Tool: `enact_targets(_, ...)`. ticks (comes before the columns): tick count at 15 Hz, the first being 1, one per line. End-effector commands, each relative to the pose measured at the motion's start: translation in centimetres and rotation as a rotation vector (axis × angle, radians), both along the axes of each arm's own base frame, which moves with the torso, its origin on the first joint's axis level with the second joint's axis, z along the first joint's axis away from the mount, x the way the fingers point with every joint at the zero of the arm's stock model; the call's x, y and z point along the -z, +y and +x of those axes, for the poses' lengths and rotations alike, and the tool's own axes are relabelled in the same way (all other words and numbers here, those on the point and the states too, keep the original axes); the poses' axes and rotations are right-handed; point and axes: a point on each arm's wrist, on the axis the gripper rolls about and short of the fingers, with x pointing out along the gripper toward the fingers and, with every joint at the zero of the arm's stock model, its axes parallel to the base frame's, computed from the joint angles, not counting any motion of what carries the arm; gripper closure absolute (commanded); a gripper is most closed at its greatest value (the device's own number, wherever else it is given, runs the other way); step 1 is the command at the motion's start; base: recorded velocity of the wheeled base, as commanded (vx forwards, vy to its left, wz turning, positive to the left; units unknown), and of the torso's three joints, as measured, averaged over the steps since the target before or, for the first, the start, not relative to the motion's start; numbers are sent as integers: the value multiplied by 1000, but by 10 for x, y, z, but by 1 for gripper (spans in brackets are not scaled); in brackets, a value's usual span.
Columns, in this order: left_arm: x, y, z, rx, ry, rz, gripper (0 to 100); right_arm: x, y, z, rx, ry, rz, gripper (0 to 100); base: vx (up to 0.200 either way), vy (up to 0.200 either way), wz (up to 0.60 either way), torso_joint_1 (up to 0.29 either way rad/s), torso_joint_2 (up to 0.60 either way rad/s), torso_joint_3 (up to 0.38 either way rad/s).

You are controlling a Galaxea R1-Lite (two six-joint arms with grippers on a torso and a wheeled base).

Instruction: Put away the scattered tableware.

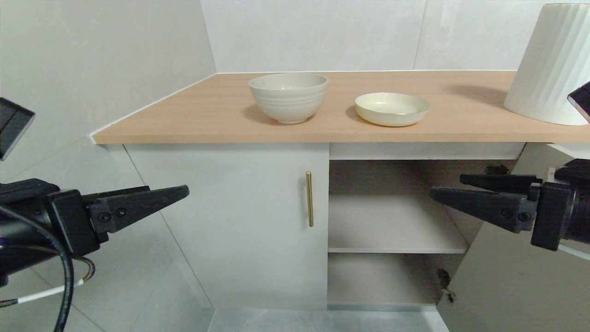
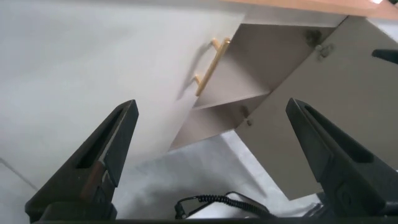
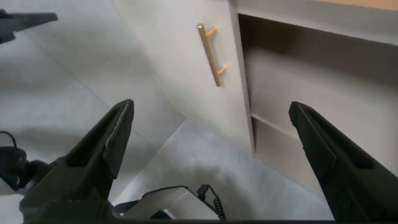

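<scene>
A ribbed cream bowl (image 1: pixel 289 97) stands upright on the wooden worktop (image 1: pixel 193 115), with a shallow pale dish (image 1: pixel 392 108) near it on the right; the two do not touch. A white ribbed shade (image 1: pixel 551 64) sits at the worktop's far right. Below, the cabinet's left door (image 1: pixel 230 221) is shut, with a brass handle (image 1: pixel 309 198), and the right side is open, showing a shelf (image 1: pixel 392 226). The left gripper (image 1: pixel 182 191) and right gripper (image 1: pixel 445 186) hang in front of the cabinet, each with its fingers (image 2: pixel 106 149) spread wide and holding nothing.

a ribbed bowl (image 1: pixel 288 97) and a shallow dish (image 1: pixel 392 109) sit apart on the wooden table (image 1: pixel 184 121), above an open cabinet (image 1: pixel 230 216).
</scene>
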Motion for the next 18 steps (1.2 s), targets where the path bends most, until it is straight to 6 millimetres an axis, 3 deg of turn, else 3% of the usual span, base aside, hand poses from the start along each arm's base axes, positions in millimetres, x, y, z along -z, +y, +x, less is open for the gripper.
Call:
enact_targets(1,1,0,0,1,2,0,0,-1,-1,-1,1,-3,3,0,0,0,0,0,0,0)
enact_targets(6,-2,1,-4,13,-14,-5,0,-1,-1,-1,1,-6,4,0,0,0,0,0,0,0)
enact_targets(14,-2,1,-6,16,-15,-6,0,-5,-6,-8,-2,-27,20,0,200,0,0,2,3,2)
enact_targets(18,-2,1,-6,16,-14,-8,0,-3,-10,-14,-1,-77,51,0,0,0,0,0,0,0)
